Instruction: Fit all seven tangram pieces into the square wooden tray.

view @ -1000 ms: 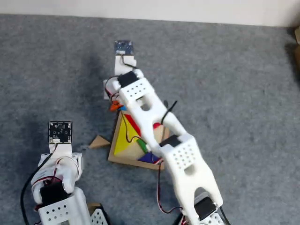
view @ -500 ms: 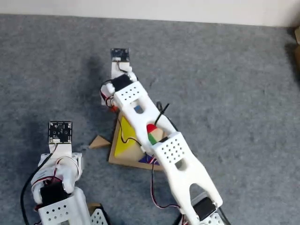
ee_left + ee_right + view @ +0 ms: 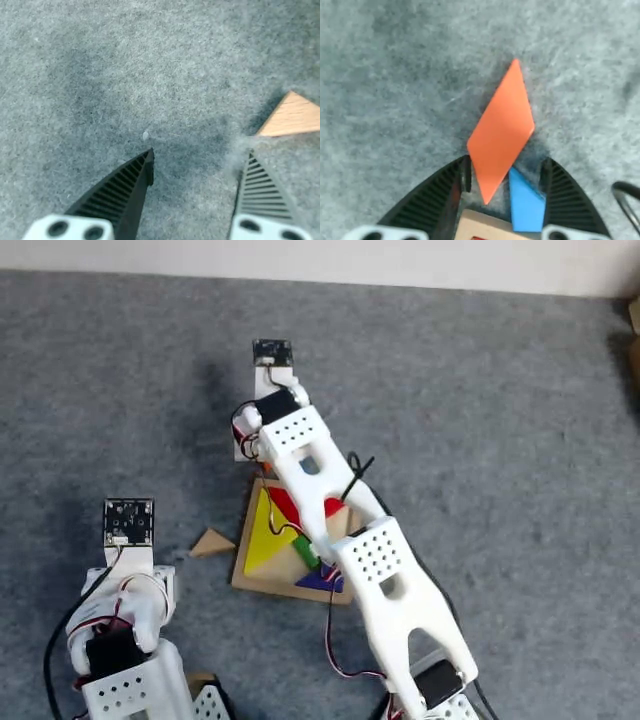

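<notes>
1. The square wooden tray (image 3: 268,585) lies on the grey carpet (image 3: 500,440). A yellow piece (image 3: 262,530), a red piece (image 3: 284,503) and a green piece (image 3: 303,552) are inside it.
2. The orange parallelogram (image 3: 502,125) lies flat just outside a tray corner, with a blue piece (image 3: 525,207) beside it.
3. The right arm's fingers (image 3: 440,195) are spread apart on both sides of the orange tip and do not clamp it.
4. A plain wooden triangle (image 3: 210,542) lies just beside the tray.
5. The left arm's fingers (image 3: 125,195) are wide apart and hold nothing.
</notes>
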Robot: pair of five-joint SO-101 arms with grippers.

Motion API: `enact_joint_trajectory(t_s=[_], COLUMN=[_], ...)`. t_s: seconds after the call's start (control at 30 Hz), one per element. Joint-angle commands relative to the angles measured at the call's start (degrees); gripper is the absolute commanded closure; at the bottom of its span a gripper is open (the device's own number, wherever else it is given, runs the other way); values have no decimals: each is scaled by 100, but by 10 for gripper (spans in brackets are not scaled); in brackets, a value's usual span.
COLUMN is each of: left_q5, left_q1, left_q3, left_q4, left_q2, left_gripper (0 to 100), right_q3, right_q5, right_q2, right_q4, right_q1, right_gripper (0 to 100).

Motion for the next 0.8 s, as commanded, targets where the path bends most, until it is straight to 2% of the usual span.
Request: enact_joint_trajectory(t_s=[0.0,0.2,0.37,0.77], left_q5=[-53,-53,-53,-53], left_q1=[-75,-75,-75,-75], left_q3=[-101,-101,-101,-101], left_q4=[-18,-18,-18,-18], left_q2=[4,4,4,4], left_gripper=[730,730,730,730], right_q3=[-119,-119,-119,-119], right_q5=[70,44,-501,-510], right_q2=[-453,-163,22,242], right_q4=[-154,-760,-954,-40], right_q1=[31,-40,13,57], right_gripper=[781,781,781,787])
